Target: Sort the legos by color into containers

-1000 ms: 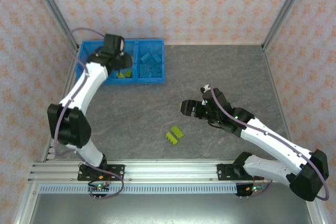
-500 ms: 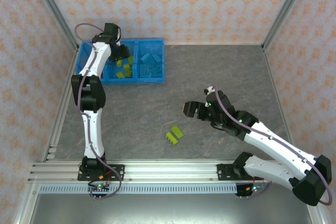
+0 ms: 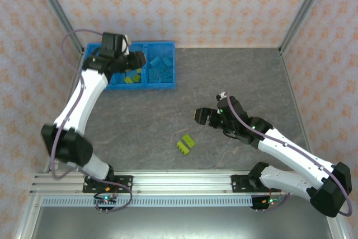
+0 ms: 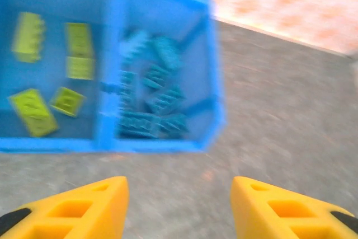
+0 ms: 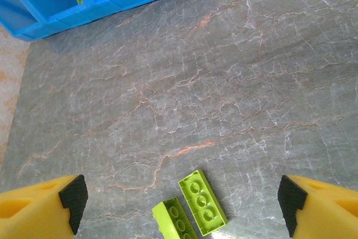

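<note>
Grey veined counter [image 3: 235, 76]. Peach patterned walls [image 3: 184, 4] on three sides. Aluminium posts [image 3: 55, 9] at back corners. Slotted rail [image 3: 179, 182] along near edge.

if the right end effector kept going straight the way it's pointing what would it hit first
Most likely the bare table beyond the two lime green legos lying together, low between its open jaws in the right wrist view. Depth is unclear.
</note>
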You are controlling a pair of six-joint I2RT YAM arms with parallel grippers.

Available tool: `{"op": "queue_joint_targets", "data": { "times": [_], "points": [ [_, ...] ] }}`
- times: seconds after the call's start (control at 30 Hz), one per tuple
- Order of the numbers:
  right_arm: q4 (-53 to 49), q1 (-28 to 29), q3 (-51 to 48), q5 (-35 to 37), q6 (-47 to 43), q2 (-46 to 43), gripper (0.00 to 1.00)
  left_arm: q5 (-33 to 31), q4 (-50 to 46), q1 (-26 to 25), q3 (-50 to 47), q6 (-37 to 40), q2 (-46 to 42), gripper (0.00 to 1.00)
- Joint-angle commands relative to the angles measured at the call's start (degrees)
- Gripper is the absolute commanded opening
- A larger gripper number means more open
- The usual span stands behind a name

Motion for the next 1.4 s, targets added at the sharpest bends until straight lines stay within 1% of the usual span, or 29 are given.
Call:
{"op": "queue_joint_targets", "data": {
  "times": [0.0,0.1,0.17,0.23,0.3,0.37,0.47,0.57,0.67,0.7,0.8,0.9,1.03,1.1,1.2,1.3,1.37],
  "points": [
    [1.0,0.2,-0.1,3.6,1.0,-0.1,0.90,-4.3,2.9,-9.5,-8.6,-1.1,-6.8,0.51],
    [0.8,0.2,0.0,4.9,1.1,-0.1,0.90,-10.8,1.7,-20.7,-14.8,-0.9,-11.9,0.51],
    [0.7,0.2,-0.1,5.6,1.4,-0.2,0.90,-15.5,0.7,-28.5,-18.5,-1.4,-13.5,0.51],
    [0.6,0.2,-0.1,5.9,1.8,-0.3,0.90,-18.3,-0.1,-35.1,-21.8,-2.5,-13.5,0.52],
    [0.7,0.2,-0.1,6.2,2.5,-0.4,0.91,-17.6,-0.6,-40.5,-24.4,-3.8,-11.7,0.56],
    [0.5,0.2,-0.2,6.9,2.7,-0.3,0.91,-19.1,-1.2,-46.1,-26.4,-5.7,-8.9,0.60],
    [0.5,0.2,-0.3,7.6,3.5,-0.4,0.93,-20.9,-1.0,-52.2,-28.0,-7.4,-4.1,0.64],
    [0.5,0.1,-0.3,7.1,4.0,-0.4,0.93,-19.9,1.4,-53.7,-29.0,-8.0,-0.1,0.71],
    [-0.6,0.1,0.1,6.8,4.1,-0.5,0.93,-19.3,3.3,-53.7,-29.5,-7.6,2.8,0.86],
    [-1.1,0.1,0.2,6.8,4.1,-0.7,0.93,-19.8,3.4,-53.7,-29.5,-7.1,3.4,0.89],
    [-1.4,0.1,-0.5,7.6,4.4,-1.9,0.93,-22.4,2.9,-53.7,-29.4,-5.4,5.6,0.94],
    [-1.3,0.1,-1.0,8.2,4.8,-2.6,0.94,-22.1,4.3,-53.4,-29.9,-3.1,7.6,0.96],
    [-2.1,0.1,-0.3,8.2,4.8,-2.6,0.94,-21.1,7.0,-51.8,-31.6,-0.3,10.0,0.96],
    [-2.3,0.1,-0.2,8.2,4.8,-2.6,0.94,-19.9,9.1,-50.8,-32.8,0.9,10.3,0.94],
    [-2.5,0.1,0.0,8.3,4.9,-2.5,0.94,-16.7,12.2,-49.6,-34.3,2.0,11.1,0.85],
    [-3.1,0.1,0.4,8.4,4.8,-2.5,0.94,-15.3,14.3,-49.6,-34.9,2.7,11.9,0.75],
    [-3.0,0.1,0.3,8.6,5.2,-2.5,0.94,-14.5,15.5,-49.6,-35.3,2.9,12.6,0.70]
  ]
}}
